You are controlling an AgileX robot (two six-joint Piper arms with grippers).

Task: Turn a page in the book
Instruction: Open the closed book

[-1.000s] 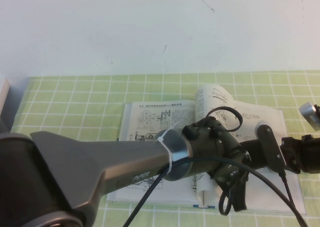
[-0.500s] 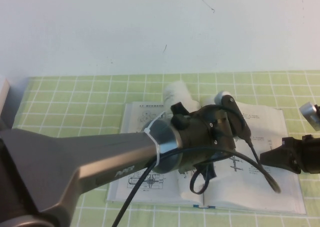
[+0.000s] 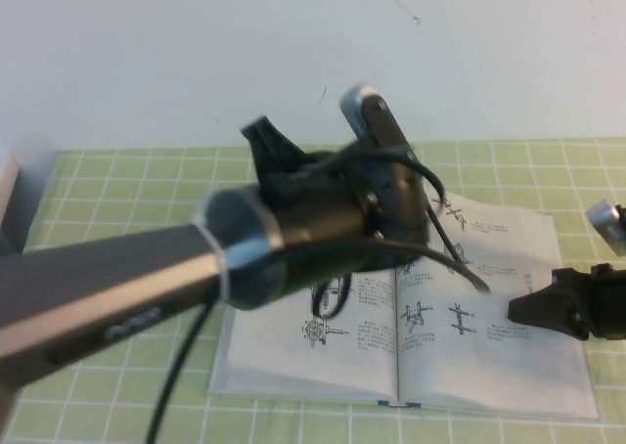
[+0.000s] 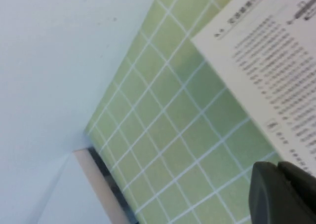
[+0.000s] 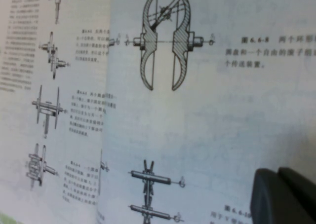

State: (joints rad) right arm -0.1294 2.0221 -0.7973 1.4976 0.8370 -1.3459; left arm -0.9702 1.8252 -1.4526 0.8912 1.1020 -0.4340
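The book (image 3: 509,366) lies open and flat on the green checked mat. The page (image 3: 362,312) lies flat on the left half, showing a text column and shaft diagrams; it also shows in the right wrist view (image 5: 49,86). My left gripper (image 3: 262,133) is raised above the book's far left corner, shut and empty; in the left wrist view (image 4: 279,167) it hangs over the mat beside the left page's corner (image 4: 266,66). My right gripper (image 3: 515,312) is shut and empty, low over the right-hand page (image 5: 197,130) near its outer edge.
The green mat (image 3: 127,219) runs back to a white wall. A pale box edge stands at the far left (image 3: 8,185), also in the left wrist view (image 4: 94,184). My left arm's thick body (image 3: 147,288) hides much of the book's left half.
My left gripper has let go of the page and swung up and back to the left. The page, lifted and curled before, now lies flat on the left. The right gripper has stayed put.
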